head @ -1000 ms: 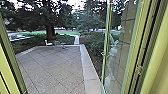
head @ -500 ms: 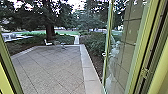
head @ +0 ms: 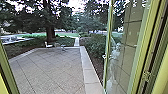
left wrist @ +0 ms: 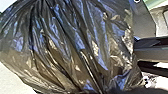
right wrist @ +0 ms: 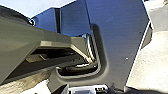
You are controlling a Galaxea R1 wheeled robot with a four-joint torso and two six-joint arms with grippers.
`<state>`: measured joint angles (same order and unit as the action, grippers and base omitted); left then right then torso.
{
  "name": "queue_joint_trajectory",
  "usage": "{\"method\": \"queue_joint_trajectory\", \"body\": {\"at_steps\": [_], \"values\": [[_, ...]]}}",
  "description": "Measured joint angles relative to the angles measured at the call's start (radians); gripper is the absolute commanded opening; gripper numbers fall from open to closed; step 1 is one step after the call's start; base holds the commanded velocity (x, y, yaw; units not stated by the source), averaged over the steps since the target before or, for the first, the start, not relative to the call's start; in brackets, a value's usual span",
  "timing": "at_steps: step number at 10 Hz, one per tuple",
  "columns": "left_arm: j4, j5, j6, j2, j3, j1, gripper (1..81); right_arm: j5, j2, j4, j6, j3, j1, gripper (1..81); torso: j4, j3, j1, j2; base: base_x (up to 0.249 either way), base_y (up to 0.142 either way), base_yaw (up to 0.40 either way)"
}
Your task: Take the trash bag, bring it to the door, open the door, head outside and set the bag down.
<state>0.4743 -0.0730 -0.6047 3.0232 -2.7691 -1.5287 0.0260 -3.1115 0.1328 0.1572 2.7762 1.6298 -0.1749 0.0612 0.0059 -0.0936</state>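
Observation:
The black trash bag (left wrist: 75, 50) shows large and close in the left wrist view, its shiny plastic drawn into long folds; my left gripper is shut on it. In the head view the glass door (head: 120, 57) stands open on the right side of the doorway, swung outward, with a small handle (head: 106, 57) on its edge. The state of my right gripper cannot be made out.
Yellow-green frame posts (head: 6, 67) flank the doorway closely. Outside lies a paved patio (head: 52, 67) with a pale stone border (head: 88, 68). A white chair (head: 48, 45), bushes (head: 93, 45) and a large tree (head: 50, 30) stand beyond.
The head camera has moved slightly: the left post has slid toward the picture's edge and more of the patio's left side shows. The door stays open.

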Motion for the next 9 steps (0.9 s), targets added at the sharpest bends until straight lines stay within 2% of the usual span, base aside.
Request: {"method": "queue_joint_trajectory", "body": {"at_steps": [9], "values": [[0.000, -0.003, 0.000, 0.004, 0.004, -0.003, 1.0, -0.008, 0.000, 0.003, -0.001, 0.000, 0.006, 81.1, 0.000, 0.000, -0.002, -0.001, 0.094, 0.000, 0.000]]}}
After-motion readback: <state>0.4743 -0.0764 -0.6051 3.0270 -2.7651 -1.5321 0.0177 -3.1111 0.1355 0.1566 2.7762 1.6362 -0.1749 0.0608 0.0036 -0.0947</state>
